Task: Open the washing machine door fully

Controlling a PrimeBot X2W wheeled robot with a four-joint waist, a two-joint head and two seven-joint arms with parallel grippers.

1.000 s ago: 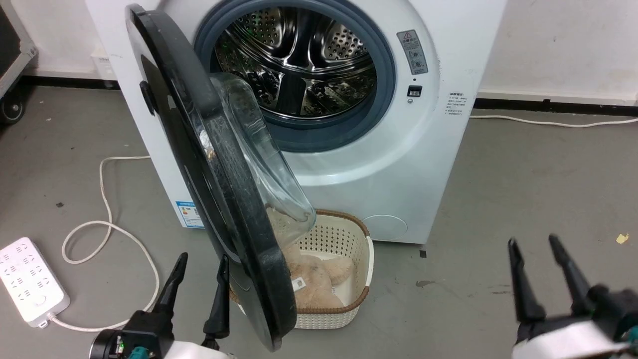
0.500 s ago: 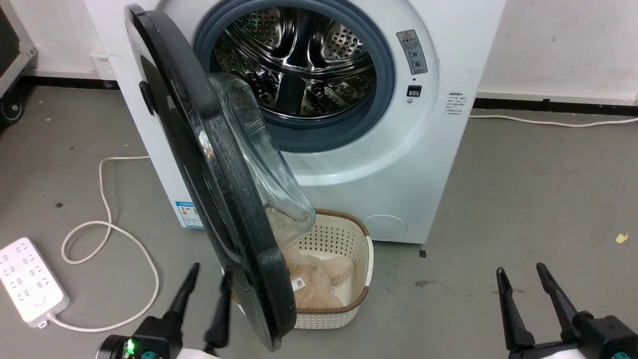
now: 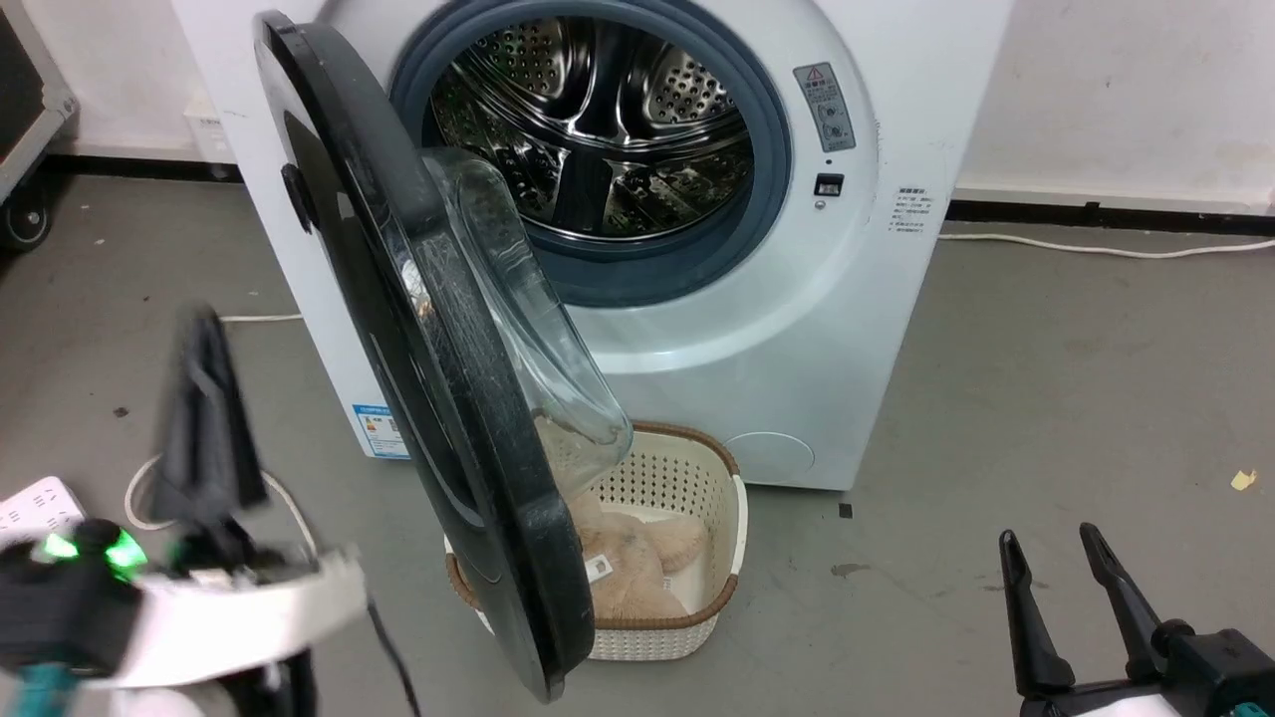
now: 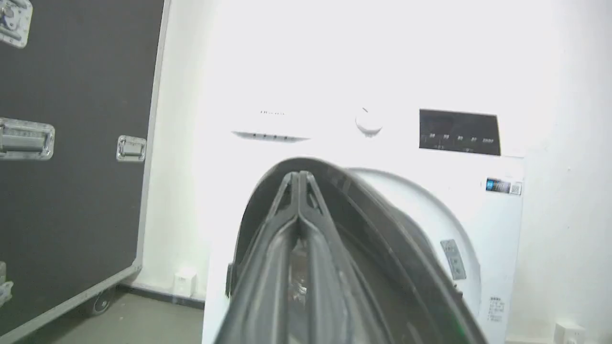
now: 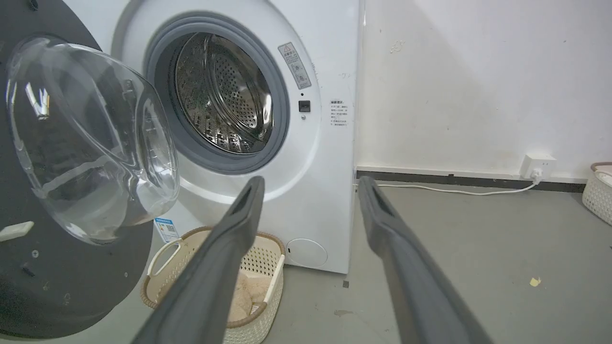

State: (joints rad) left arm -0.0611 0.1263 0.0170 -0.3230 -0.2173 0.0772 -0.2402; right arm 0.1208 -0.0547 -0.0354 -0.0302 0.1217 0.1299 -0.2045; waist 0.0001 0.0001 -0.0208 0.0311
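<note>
The washing machine door [image 3: 398, 329] stands half-open left of the drum [image 3: 598, 129], with the blurred left gripper [image 3: 204, 339], seemingly pinched shut and empty, clear of its swing, and the right gripper [image 3: 1051, 535] spread, empty, near right.

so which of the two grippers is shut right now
The left gripper: in its wrist view the two dark fingers press together with no gap. The right gripper has its fingers spread wide apart, holding nothing.
</note>
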